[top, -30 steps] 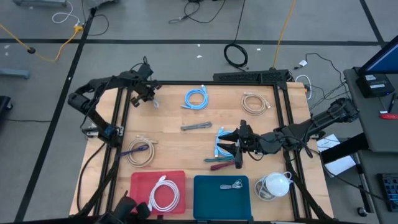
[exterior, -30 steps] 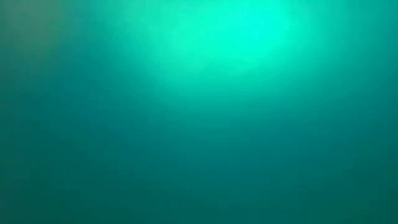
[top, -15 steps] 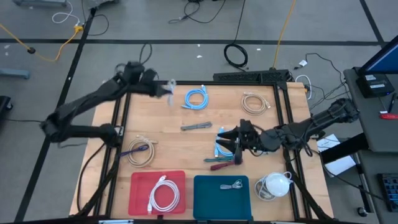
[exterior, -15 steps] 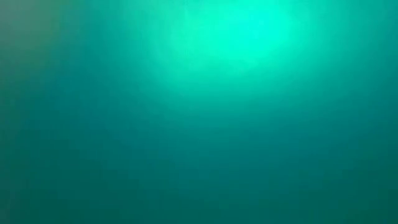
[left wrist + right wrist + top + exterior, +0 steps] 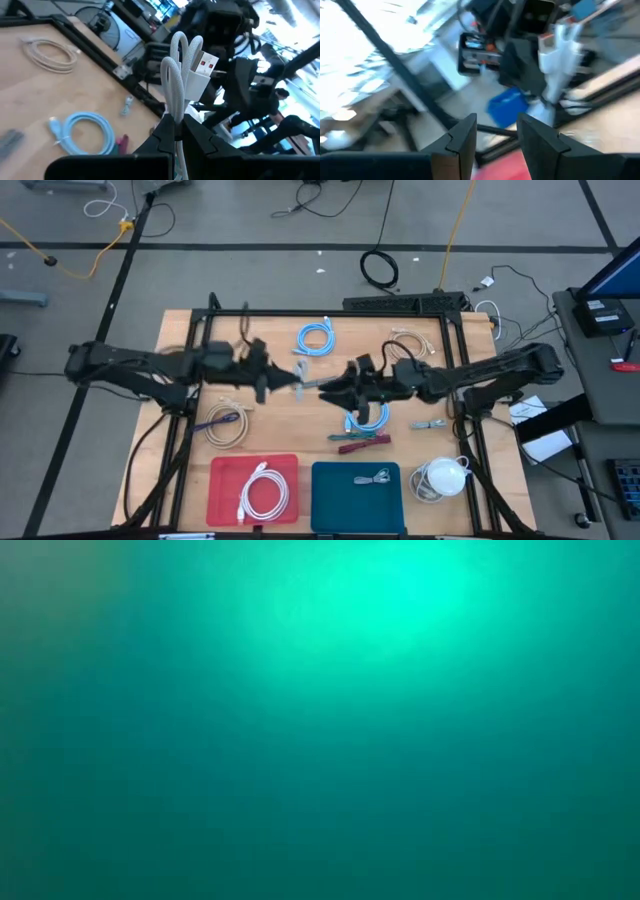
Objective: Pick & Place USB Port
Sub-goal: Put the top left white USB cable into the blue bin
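Currently, you have both arms reaching toward the middle of the bench (image 5: 270, 430), meeting tip to tip above its centre.

1. Left gripper (image 5: 176, 131): its jaws are clenched on the white USB cable (image 5: 186, 75). From the left wrist view you can see the folded cable loops and the white connector with a red insert standing up out of the jaws. In the high view the left gripper (image 5: 268, 373) sits just on the left-edge side of the bench centre, with the cable (image 5: 303, 376) projecting toward the other arm.

2. Right gripper (image 5: 495, 131): its jaws stand released, with a clear gap between the two fingers, and nothing sits between them. The right wrist view shows the white USB cable (image 5: 556, 55) ahead of it, held up by the left arm. In the high view the right gripper (image 5: 335, 387) lies close to the cable end; you cannot tell whether they touch.

3. Items on the bench:
- blue cable coil (image 5: 316, 338) near the far edge
- beige cable coil (image 5: 408, 346) toward the far right corner
- second blue coil (image 5: 366, 417) under the right arm
- beige coil with a dark lead (image 5: 225, 423) toward the left edge
- red tray (image 5: 222, 475) holding a white cable (image 5: 262, 491), at the near edge
- teal tray (image 5: 335, 490) holding a grey cable (image 5: 373, 477), beside the red one

The low view shows only a plain teal glow.
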{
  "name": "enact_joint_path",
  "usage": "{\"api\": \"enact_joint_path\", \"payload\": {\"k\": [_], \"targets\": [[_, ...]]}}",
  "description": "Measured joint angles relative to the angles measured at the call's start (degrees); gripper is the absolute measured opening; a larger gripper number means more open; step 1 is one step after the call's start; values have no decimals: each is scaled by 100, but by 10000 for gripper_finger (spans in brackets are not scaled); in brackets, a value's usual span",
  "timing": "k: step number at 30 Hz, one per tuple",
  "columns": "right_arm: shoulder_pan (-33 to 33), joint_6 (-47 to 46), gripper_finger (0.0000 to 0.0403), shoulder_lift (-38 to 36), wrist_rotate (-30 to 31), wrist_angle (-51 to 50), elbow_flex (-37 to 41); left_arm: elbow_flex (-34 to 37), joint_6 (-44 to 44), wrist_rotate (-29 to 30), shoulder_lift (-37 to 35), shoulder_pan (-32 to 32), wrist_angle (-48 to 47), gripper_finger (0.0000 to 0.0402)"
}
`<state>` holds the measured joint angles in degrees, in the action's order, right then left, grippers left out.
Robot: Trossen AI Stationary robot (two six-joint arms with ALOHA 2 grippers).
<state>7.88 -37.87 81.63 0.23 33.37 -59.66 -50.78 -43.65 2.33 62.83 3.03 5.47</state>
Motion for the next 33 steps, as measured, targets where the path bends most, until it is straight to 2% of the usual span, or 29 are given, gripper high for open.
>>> {"api": "enact_joint_path", "payload": {"k": [4, 7, 12, 16, 21, 25, 28, 31, 33], "targets": [[99, -357, 132, 521, -632, 552, 0, 0, -109, 133, 382, 138, 554, 10], [303, -442, 132, 742, -743, 740, 0, 0, -159, 142, 527, 211, 786, 10], [464, -499, 132, 887, -330, 839, 0, -2, -253, 135, 627, 375, 927, 10], [492, -499, 133, 818, -365, 794, 0, -2, -348, 110, 533, 496, 722, 10], [562, -739, 136, 759, -504, 856, 0, -2, -499, 92, 66, 664, 493, 10], [627, -1224, 167, 764, -662, 843, 0, -2, -519, 369, -161, 1122, 443, 10], [650, -1427, 204, 764, -794, 668, -2, -7, -556, 980, -203, 1570, 495, 10], [590, -1411, 236, 766, -777, 656, -2, -7, -618, 1485, -45, 1869, 504, 10], [522, -1378, 249, 762, -698, 676, -2, -7, -746, 1594, 120, 1934, 555, 10]]}}
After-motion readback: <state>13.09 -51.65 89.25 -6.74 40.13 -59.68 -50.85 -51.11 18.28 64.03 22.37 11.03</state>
